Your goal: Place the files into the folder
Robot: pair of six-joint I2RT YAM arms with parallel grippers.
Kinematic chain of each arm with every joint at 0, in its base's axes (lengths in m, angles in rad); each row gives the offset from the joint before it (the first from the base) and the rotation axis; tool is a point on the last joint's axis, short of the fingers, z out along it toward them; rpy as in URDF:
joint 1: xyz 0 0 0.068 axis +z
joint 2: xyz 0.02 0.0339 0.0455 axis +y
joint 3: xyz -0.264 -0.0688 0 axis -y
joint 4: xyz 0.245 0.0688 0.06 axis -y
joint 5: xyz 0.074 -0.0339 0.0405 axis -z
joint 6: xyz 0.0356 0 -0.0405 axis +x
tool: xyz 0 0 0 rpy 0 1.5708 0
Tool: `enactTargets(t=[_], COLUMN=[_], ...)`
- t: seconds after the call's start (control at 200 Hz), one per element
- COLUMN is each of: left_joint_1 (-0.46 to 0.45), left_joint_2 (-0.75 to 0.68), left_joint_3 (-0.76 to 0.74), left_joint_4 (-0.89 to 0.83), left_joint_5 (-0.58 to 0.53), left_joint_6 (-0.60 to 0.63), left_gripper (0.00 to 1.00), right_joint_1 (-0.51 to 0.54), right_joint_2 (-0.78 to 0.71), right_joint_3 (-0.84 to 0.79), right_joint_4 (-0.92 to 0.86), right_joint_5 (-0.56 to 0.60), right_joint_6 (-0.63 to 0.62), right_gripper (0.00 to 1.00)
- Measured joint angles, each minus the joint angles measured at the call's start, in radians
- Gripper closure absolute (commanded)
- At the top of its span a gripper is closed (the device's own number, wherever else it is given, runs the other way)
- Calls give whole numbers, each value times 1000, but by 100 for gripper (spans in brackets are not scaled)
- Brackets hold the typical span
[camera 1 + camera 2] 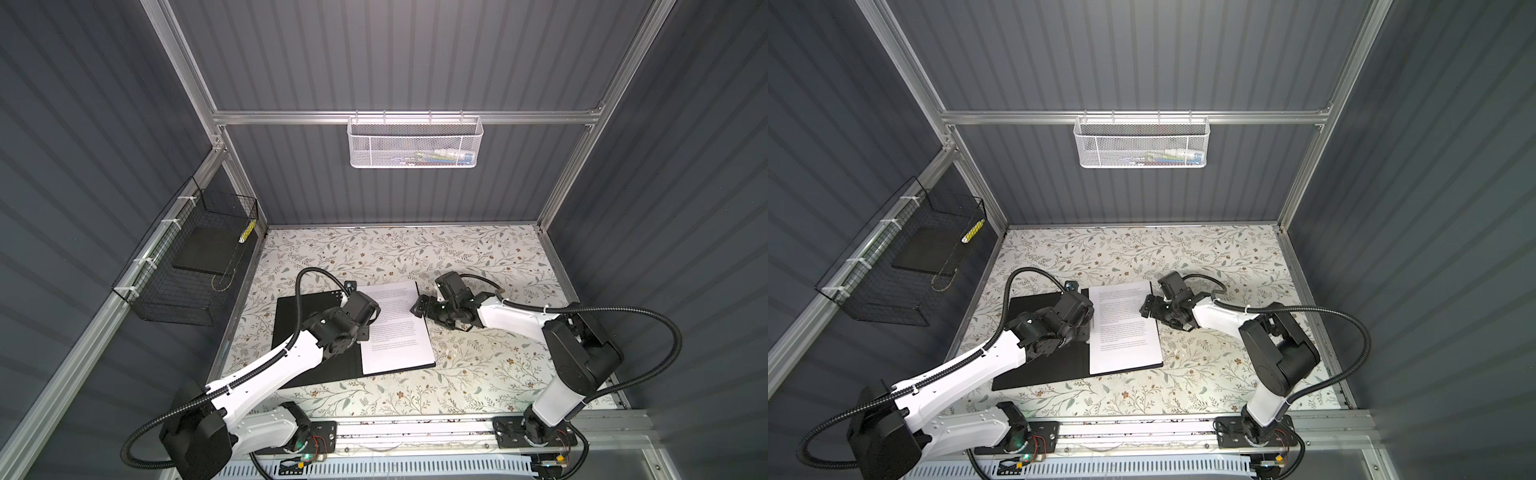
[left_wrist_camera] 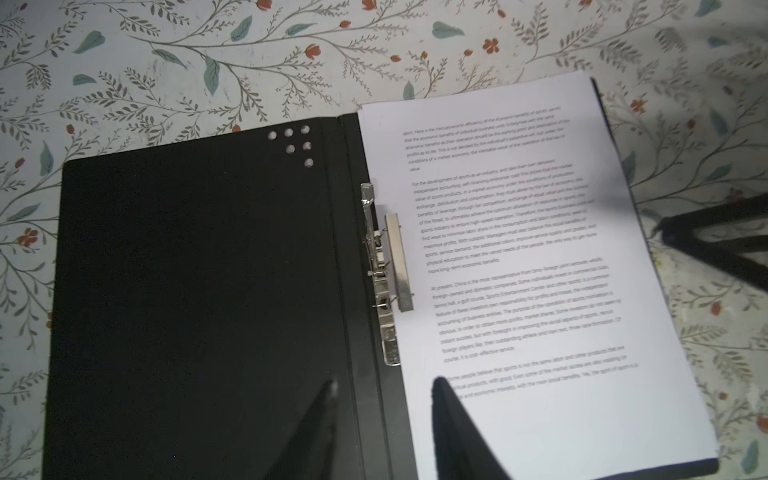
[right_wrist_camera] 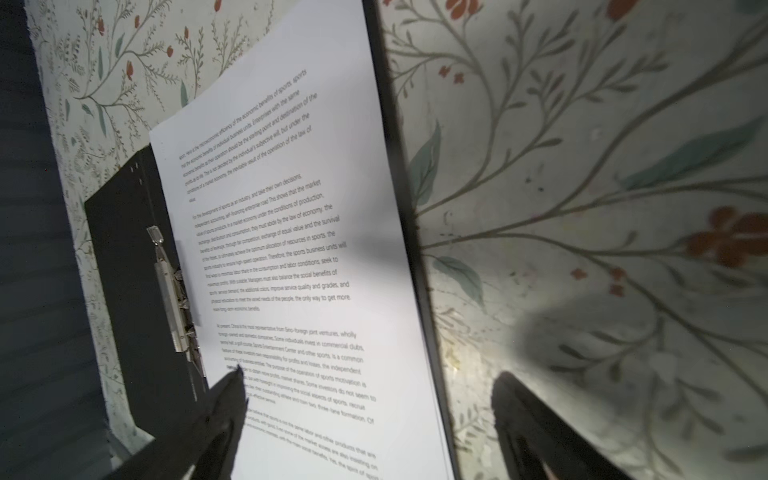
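— So, the grippers first: how do they stand?
— The left gripper (image 2: pixel 384 382) hangs over the spine of the folder (image 2: pixel 187 291). Its jaws are narrowly apart with nothing between them, one finger above the black flap and one above the files (image 2: pixel 540 291). The right gripper (image 3: pixel 370 374) is spread wide and empty. It straddles the folder's right edge, one finger above the printed sheet and the other above bare table.
— Anything in the way?
— The left arm (image 1: pixel 286 357) lies across the left flap in both top views and hides much of it. Just beyond the left gripper a metal clip (image 2: pixel 388 274) sits on the spine, its flat bar over the top sheet's left margin.
— How do the task's things look?
— The folder lies open and flat, left of the table's middle, black inside. Small punched holes (image 2: pixel 297 145) show near the far end of the left flap, close to the spine. The files rest as a neat white stack on its right half, dense black text facing up. A thin black rim shows along their right and near edges.
— And the surroundings?
— A pale floral table cover (image 1: pixel 478 257) and grey ribbed walls (image 1: pixel 415 62) in an aluminium frame (image 1: pixel 407 117). A black wire basket (image 1: pixel 166 291) holding a dark slab (image 1: pixel 203 249) hangs on the left wall, and a white mesh basket (image 1: pixel 415 141) on the far one.
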Motion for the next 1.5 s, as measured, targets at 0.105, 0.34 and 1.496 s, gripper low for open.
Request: enactTargets(t=[0.105,0.34,1.496], left_joint_1=[88,228,66], left_joint_2=[33,159,565], left_joint_3=[-2,-28,91], left_joint_4=[11,68,464], left_joint_5=[60,175,451], left_joint_6=[-21,-23,-97], left_gripper=[94,100,100], right_joint_1=[0,-118,-396], right_joint_2=[-56,-206,-159], right_joint_3=[1,-64,-138], right_joint_4=[-40,-16,-3], right_joint_5=[42,-6,-293], right_joint_6=[-51,-96,-140], right_gripper=[1,1,1])
